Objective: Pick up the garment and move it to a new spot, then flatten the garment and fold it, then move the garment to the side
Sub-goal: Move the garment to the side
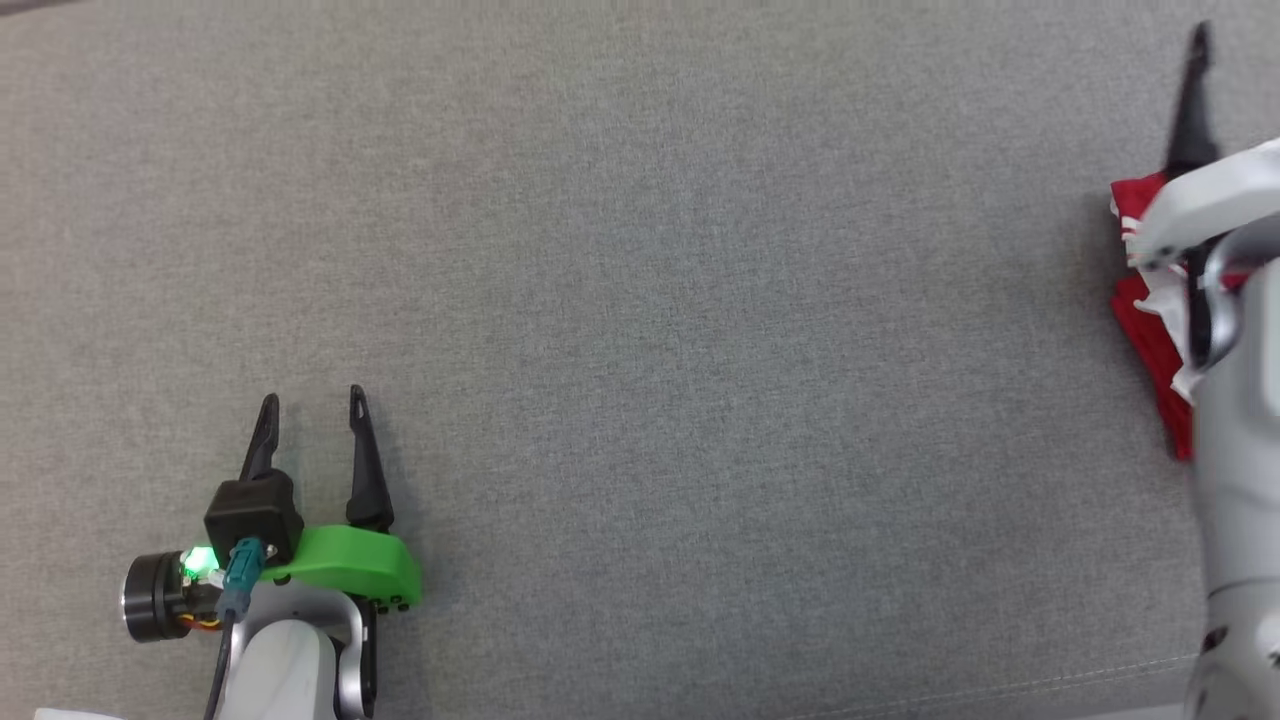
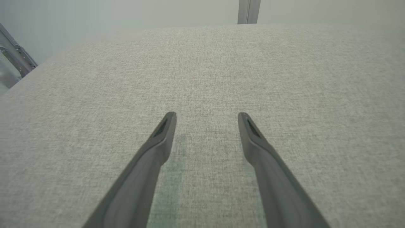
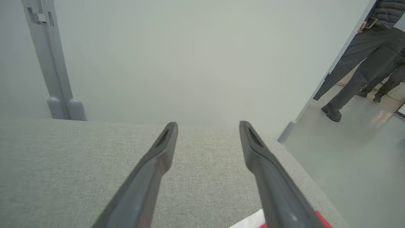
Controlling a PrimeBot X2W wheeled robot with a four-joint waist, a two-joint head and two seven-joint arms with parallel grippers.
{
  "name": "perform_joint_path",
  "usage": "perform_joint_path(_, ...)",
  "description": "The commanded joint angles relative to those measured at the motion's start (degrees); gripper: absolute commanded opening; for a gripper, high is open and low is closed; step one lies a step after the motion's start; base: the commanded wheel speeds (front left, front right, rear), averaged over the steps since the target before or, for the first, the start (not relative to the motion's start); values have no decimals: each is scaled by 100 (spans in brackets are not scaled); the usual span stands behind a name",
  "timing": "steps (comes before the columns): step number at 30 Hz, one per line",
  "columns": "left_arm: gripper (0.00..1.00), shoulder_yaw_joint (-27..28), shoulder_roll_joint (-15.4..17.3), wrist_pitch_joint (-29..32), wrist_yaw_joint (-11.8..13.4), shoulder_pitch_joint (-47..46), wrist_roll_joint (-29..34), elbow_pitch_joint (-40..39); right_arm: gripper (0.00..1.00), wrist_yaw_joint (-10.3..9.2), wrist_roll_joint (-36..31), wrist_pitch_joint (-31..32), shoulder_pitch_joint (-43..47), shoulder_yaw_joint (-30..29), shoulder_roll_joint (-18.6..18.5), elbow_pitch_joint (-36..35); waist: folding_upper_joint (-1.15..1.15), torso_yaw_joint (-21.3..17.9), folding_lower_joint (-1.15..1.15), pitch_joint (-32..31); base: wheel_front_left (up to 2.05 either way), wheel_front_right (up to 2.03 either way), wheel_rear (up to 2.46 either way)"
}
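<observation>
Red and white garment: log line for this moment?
red-and-white cloth garment: on grey fabric surface, right side | left gripper: open, empty | right gripper: open, over garment

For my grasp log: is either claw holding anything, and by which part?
Nothing is held: left claw and right claw both stand open, the garment lying free.

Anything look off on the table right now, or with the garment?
Only the garment: red and white, it lies rumpled at the head view's right edge, partly under the right arm, so its fold can't be judged. Right gripper and left gripper stand open, holding nothing. A person stands beyond the table corner.
</observation>
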Motion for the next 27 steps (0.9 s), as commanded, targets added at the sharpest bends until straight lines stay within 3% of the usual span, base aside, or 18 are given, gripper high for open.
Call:
perform_joint_path(1,100,47,27,0,28,77,-34,-18,100,-10,184,-14,276,145,87,-222,0,52,0,-166,0,0,0)
perform_joint_path(10,100,180,27,-1,122,272,-163,-59,100,-10,1095,-14,1756,1201,580,-1096,0,228,0,-683,0,0,0)
perform_joint_path(27,100,269,27,-1,-59,931,-74,16,100,-10,1603,-14,3373,1625,780,-1348,0,433,0,-1718,0,0,0)
